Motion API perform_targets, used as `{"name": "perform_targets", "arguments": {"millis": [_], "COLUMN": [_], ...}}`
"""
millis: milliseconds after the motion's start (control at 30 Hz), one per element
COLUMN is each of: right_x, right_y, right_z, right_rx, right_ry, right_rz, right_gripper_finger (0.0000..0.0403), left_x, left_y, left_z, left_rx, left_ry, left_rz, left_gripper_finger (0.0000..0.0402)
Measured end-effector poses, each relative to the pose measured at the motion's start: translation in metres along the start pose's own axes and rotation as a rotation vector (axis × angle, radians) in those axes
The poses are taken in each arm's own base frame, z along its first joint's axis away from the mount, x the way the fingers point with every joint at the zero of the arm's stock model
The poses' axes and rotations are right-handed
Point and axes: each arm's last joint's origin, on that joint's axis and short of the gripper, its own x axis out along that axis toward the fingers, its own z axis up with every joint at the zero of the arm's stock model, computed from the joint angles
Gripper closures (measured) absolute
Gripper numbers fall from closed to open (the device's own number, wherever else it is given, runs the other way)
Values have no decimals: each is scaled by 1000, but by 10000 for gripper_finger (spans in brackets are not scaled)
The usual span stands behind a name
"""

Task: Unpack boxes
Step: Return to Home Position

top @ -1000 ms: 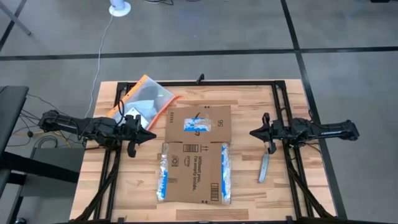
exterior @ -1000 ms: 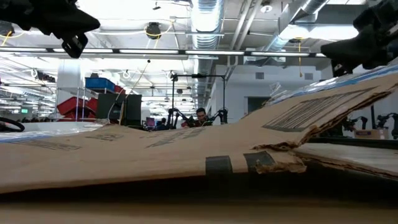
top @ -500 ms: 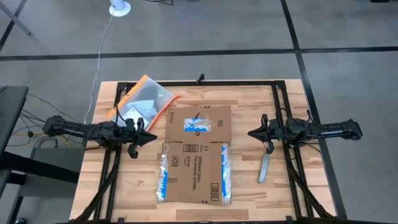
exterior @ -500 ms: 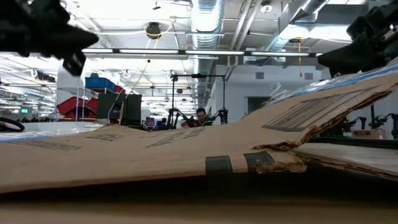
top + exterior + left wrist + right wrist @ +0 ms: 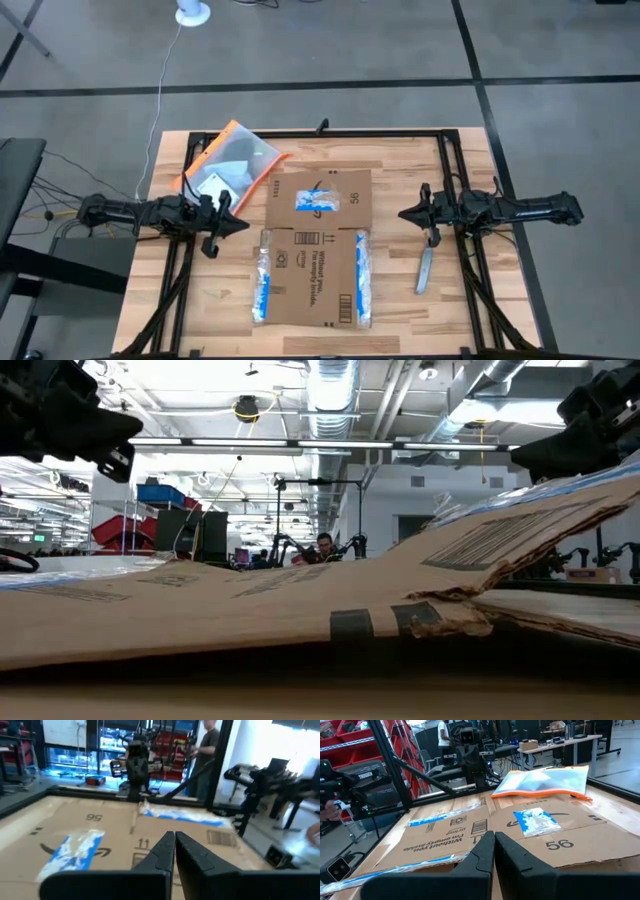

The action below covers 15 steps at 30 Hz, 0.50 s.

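The brown cardboard box lies flattened on the table's middle, with blue-and-white tape strips along its left and right edges and a barcode near the front. It also fills the low view. My left gripper hovers shut just left of the box, pointing toward it. My right gripper hovers shut to the box's right, pointing toward it. Neither touches anything.
An orange-edged clear pouch lies at the table's far left, by the box's far left corner. A grey blade-like tool lies on the table near my right gripper. A black frame runs round the table. People stand beyond the table.
My left arm has drawn back a little toward the table's left edge; its gripper stays shut. The box and the right arm have kept still.
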Motion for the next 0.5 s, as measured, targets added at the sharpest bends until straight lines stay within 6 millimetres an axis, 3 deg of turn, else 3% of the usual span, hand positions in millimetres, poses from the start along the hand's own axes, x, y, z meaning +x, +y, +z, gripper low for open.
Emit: {"name": "perform_targets", "arguments": {"millis": [500], "right_x": [0], "right_y": [0], "right_z": [0], "right_rx": [0], "right_ry": [-1], "right_rz": [0], "right_gripper_finger": [402], "left_x": [1], "left_y": [5], "left_z": [-2], "left_rx": [37], "left_ry": [16], "left_rz": [57], "left_gripper_finger": [401]}}
